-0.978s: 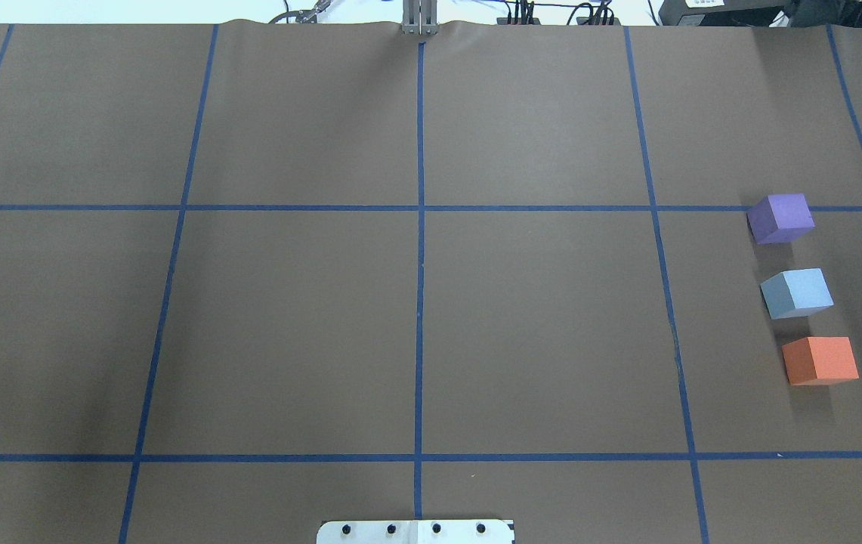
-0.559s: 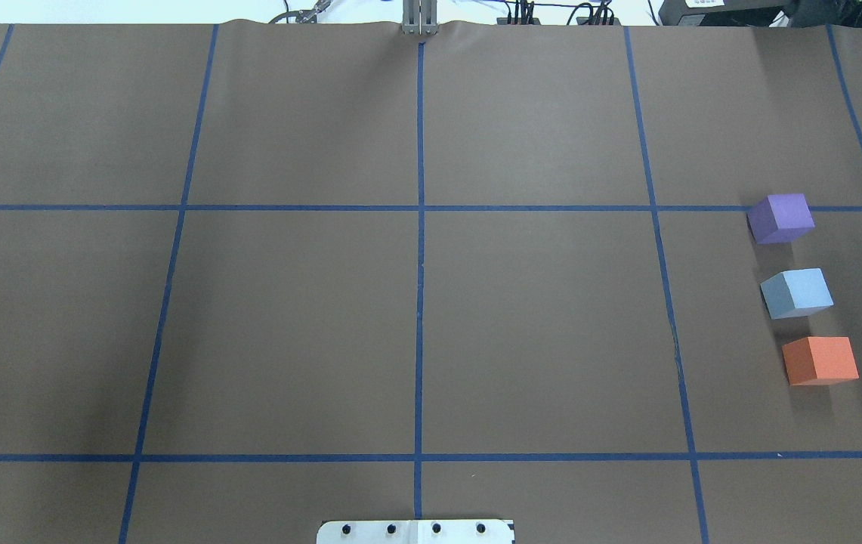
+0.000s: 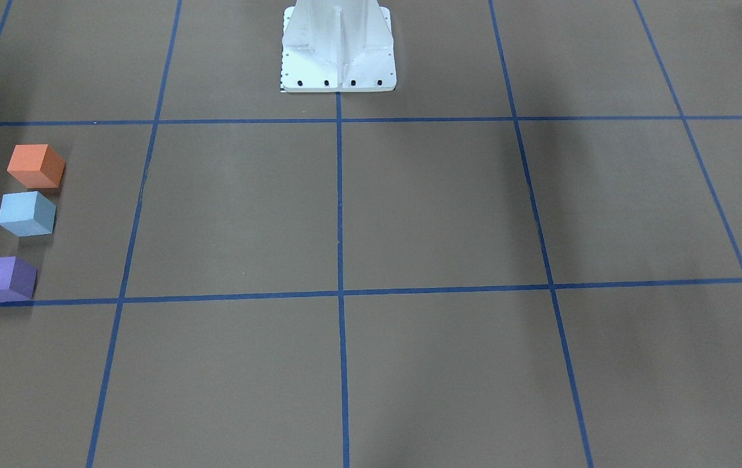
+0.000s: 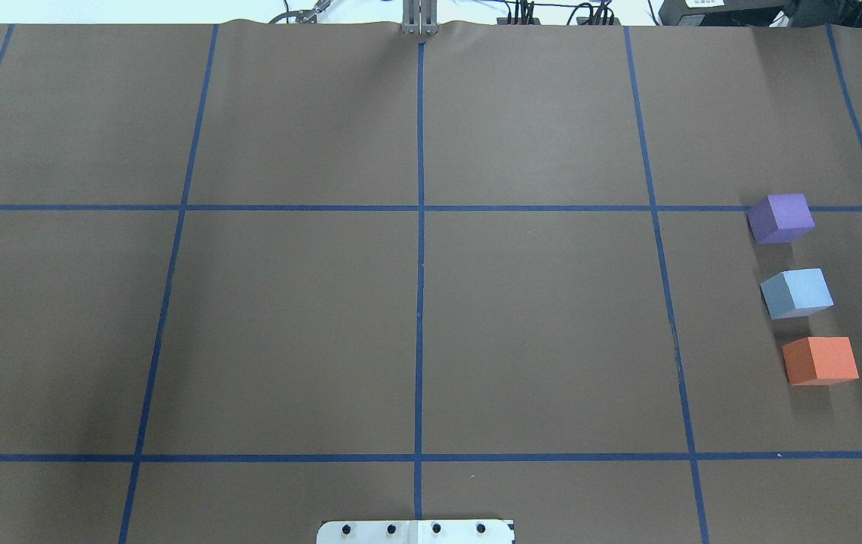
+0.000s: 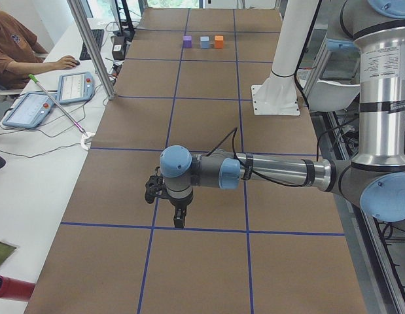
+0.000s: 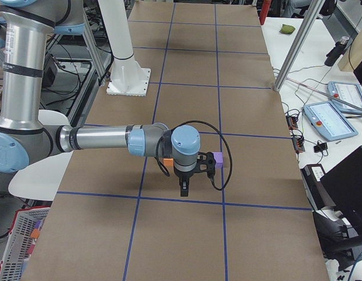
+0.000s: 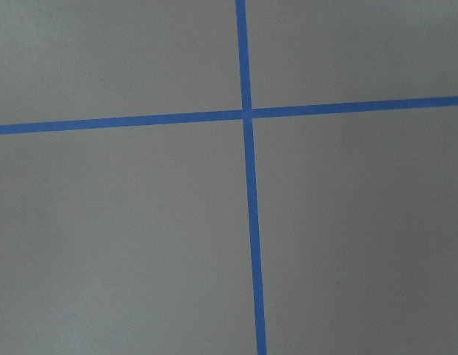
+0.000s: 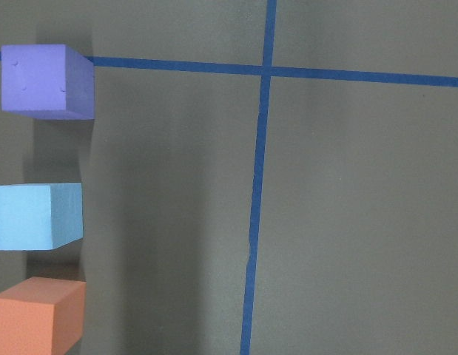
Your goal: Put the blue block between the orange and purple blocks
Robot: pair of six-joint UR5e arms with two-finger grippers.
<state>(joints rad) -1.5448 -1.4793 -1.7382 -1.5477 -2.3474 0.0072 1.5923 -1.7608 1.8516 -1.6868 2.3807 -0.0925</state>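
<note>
Overhead exterior: blue block (image 4: 797, 293) between purple block (image 4: 780, 218) and orange block (image 4: 820, 361); left gripper (image 5: 179, 221), right gripper (image 6: 185, 191) state unclear.

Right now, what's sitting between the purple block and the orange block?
The blue block sits between the purple block and the orange block, touching neither. The overhead view shows a strip of bare table on each side of it.

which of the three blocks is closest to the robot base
The orange block, at the row's near end; the blue block is in the middle, the purple block farthest.
</note>
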